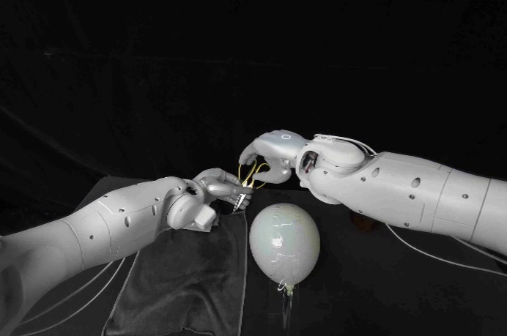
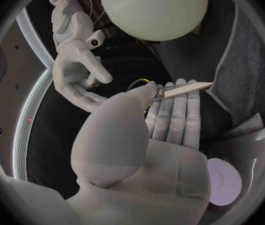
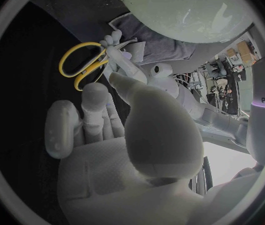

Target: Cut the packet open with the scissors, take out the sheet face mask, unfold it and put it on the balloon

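Left hand (image 1: 217,189) pinches scissors (image 2: 185,88) by blades, yellow loops left free, just beside balloon (image 1: 283,241) round end. Likely handover: loops offered to right hand (image 1: 272,155), which has fingers apart, holds nothing, close to loops. Dark cloth (image 1: 190,277) alongside balloon.

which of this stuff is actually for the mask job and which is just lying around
For the job:
- scissors, blades pinched in the left hand, yellow handles pointing toward the right hand
- balloon, lying untouched

Lying about:
- dark cloth, spread beside the balloon
- small white disc
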